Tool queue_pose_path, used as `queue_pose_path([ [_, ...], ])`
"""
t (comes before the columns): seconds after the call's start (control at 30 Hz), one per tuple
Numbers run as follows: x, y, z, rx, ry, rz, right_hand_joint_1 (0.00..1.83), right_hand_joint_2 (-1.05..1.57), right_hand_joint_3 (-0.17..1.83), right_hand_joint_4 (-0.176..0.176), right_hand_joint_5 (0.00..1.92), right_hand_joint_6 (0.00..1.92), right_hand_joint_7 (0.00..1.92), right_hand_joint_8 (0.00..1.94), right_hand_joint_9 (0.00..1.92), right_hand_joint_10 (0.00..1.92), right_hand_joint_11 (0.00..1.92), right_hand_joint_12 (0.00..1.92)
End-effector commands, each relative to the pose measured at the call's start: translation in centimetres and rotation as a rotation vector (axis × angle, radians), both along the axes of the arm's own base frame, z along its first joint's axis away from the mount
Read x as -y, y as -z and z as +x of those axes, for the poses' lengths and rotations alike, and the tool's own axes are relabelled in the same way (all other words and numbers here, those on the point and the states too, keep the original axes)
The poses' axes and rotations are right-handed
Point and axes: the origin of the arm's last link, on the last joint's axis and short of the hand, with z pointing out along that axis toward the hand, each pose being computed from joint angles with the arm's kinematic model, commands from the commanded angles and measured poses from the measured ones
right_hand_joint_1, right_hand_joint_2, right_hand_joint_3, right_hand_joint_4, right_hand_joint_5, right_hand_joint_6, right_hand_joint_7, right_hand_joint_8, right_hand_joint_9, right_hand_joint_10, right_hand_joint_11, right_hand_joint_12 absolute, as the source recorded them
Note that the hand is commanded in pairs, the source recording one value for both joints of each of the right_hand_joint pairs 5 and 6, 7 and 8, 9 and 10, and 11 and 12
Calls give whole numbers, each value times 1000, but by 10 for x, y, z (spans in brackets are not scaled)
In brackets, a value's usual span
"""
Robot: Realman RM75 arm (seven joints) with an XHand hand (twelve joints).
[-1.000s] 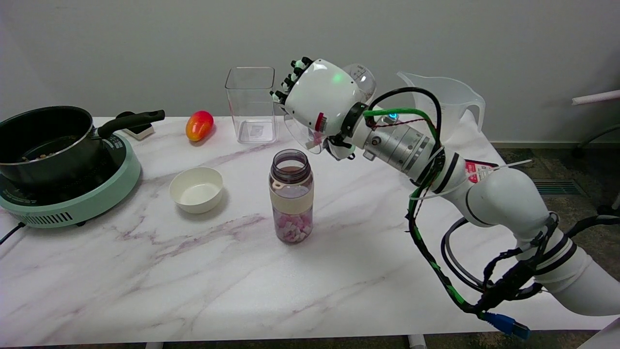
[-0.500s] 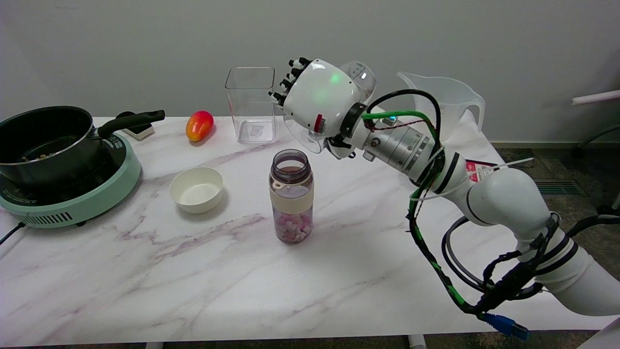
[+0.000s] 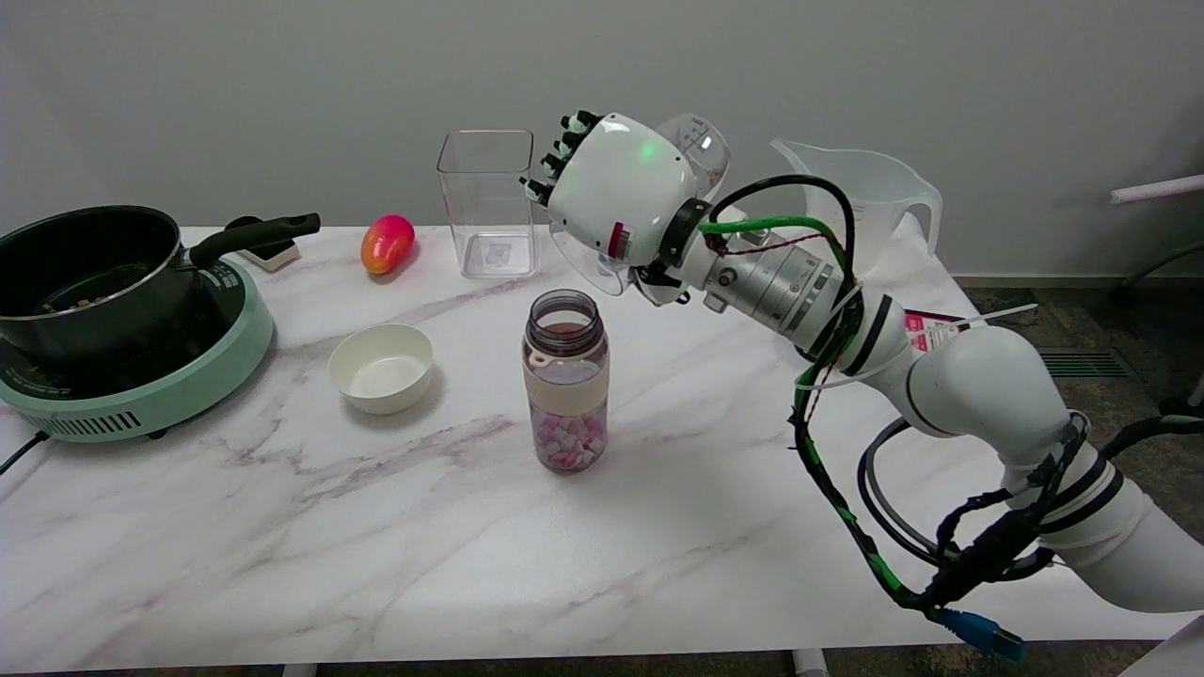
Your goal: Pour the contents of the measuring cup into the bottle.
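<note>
Showing a glossy white marble-look table (image 3: 376, 564) with faint purple veining. Standing at centre, a clear tinted plastic bottle (image 3: 565, 376) with a matt cream band, holding pale pink and white pieces. Hovering above right, a smooth glossy white plastic hand (image 3: 616, 193) with black fingers, gripping a clear plastic measuring cup (image 3: 701, 150). Sitting left, a matt white bowl (image 3: 381, 367). Resting far left, a dull black pan (image 3: 85, 273) on a smooth mint-green cooker (image 3: 141, 395). Standing far back, a clear plastic container (image 3: 486, 202), a shiny red-orange mango (image 3: 387, 243) and a frosted translucent plastic jug (image 3: 865, 202).
</note>
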Motion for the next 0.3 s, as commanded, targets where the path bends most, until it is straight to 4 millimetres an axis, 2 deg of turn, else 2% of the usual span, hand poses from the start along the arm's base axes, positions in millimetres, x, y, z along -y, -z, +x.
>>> queue_pose_path([
  [0.03, 0, -9, 12, 137, 11, -25, 1501, 13, 1215, 0, 892, 892, 1202, 1202, 1147, 1147, 883, 883],
  [0.17, 2, -24, 20, 230, 17, -63, 1502, 14, 1216, 0, 893, 893, 1205, 1205, 1147, 1147, 882, 882],
  [0.3, 2, -39, 24, 248, 5, -98, 1503, 22, 1213, 0, 890, 890, 1206, 1206, 1146, 1146, 878, 878],
])
